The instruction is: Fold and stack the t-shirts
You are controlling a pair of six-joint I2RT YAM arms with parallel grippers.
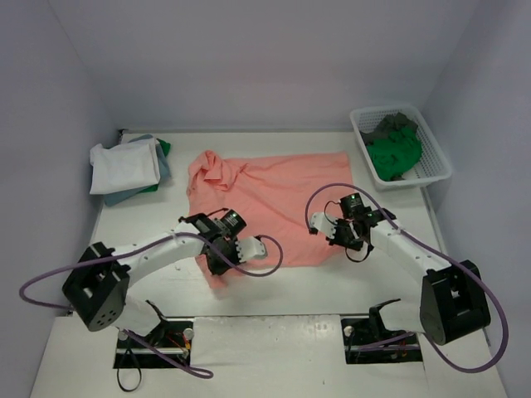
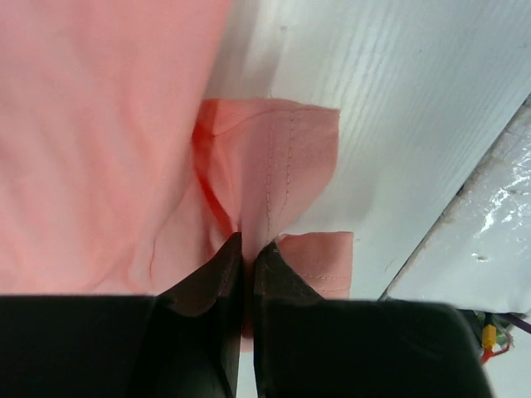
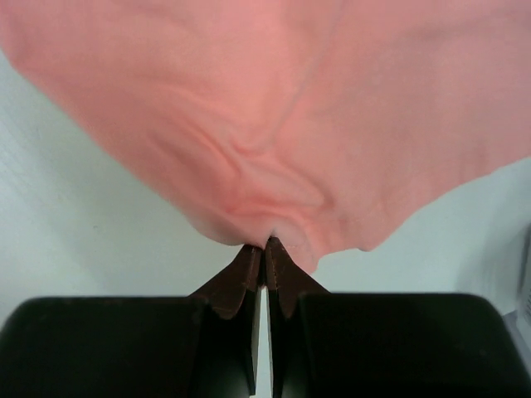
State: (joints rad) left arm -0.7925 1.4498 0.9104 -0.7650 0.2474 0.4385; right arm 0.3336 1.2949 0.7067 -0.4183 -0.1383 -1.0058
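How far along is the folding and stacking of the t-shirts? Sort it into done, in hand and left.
Done: a folded stack at far left, white t-shirt on top. In hand: the salmon t-shirt, spread out, with the left pincer and right pincer each shut on its near edge. Left: the green t-shirt and dark grey t-shirt crumpled in the basket.

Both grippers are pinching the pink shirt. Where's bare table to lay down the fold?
Bare: the far strip behind the salmon shirt, between the folded stack and the basket; also the table nearer than the shirt. Crowded: the shirt's near edge, where left gripper and right gripper pinch it.
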